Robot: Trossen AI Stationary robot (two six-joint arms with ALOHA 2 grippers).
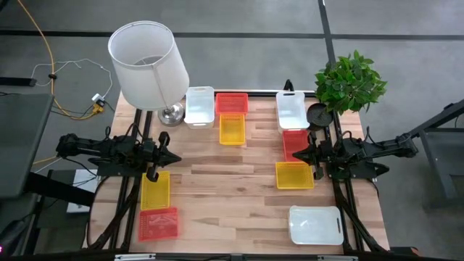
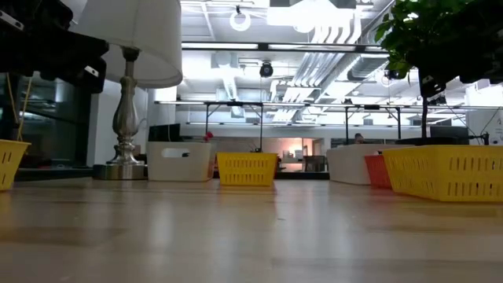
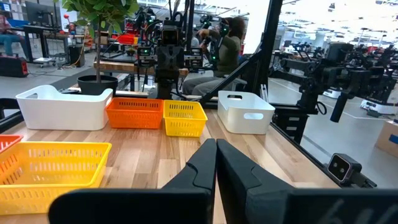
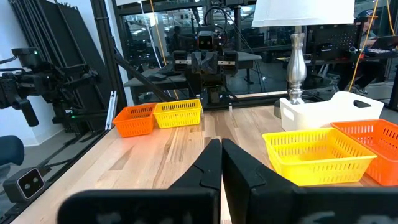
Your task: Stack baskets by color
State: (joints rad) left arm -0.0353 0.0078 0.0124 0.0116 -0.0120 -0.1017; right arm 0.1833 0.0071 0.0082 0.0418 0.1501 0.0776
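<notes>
A: You are at the very start of the sorting, I think. No basket sits inside another basket. Your left gripper (image 1: 174,157) hangs over the left side of the table (image 1: 232,210), with its fingers pressed together and holding nothing.

B: What do you have on that side?

A: Just beside this gripper lies a yellow basket (image 1: 155,190), and touching its near end a red basket (image 1: 158,223). At the far edge, next to the lamp (image 1: 148,67), stands a white basket (image 1: 199,106). Then comes a second red basket (image 1: 232,102), with a second yellow basket (image 1: 232,130) against it.

B: And further right?

A: A second white basket (image 1: 291,109) lies near the plant (image 1: 349,81), a third red basket (image 1: 294,142) lies below it, and a third yellow basket (image 1: 294,175) lies below that one. The right gripper (image 1: 295,156) is over the red one, closed as well and empty. A third white basket (image 1: 315,225) lies alone at the near right corner.

B: Is something inside them?

A: All nine look empty, as far as the views show.

B: So your next move?

A: You must first open one gripper, lower it on a basket rim, and carry this basket to another of the same color. The yellow one by the left gripper seems the nearest choice.
</notes>
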